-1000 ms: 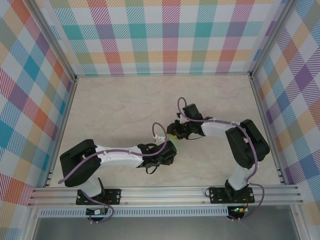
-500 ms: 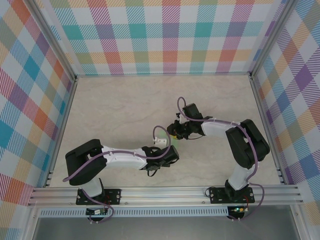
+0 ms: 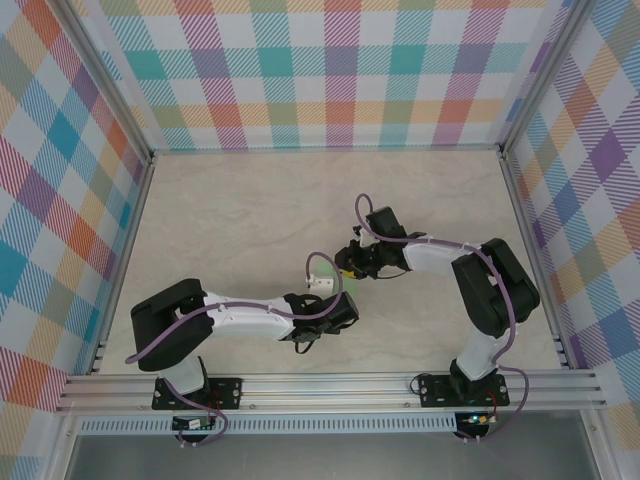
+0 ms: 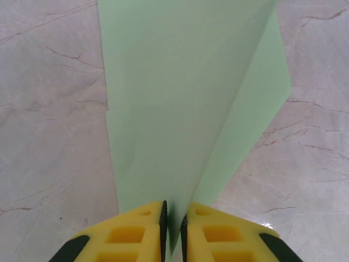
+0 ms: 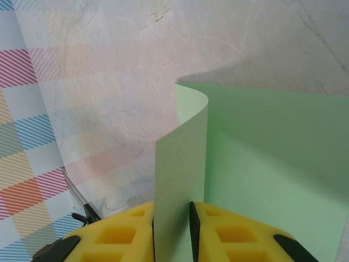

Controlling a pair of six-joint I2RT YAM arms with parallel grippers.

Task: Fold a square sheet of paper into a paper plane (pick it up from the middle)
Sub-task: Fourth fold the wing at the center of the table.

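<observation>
Top view: counter (image 3: pixel 230 220) is boxed by walls (image 3: pixel 330 70) on the left, back and right. Both arm bases sit on the near edge. Left arm (image 3: pixel 250 312) reaches right from the near-left, right arm (image 3: pixel 440 255) reaches left from the near-right. Their wrists sit close together just right of centre, the right one behind the left one.

Left wrist view: left fingers (image 4: pixel 136 237) sit either side of the near edge of the sheet of paper (image 4: pixel 191 98), touching it. The sheet extends away from them above the counter, with a second layer sticking out to the right.

Right wrist view: right fingers (image 5: pixel 131 232) flank an upright curled flap of the sheet. The rest of the sheet spreads to the right of the flap.
</observation>
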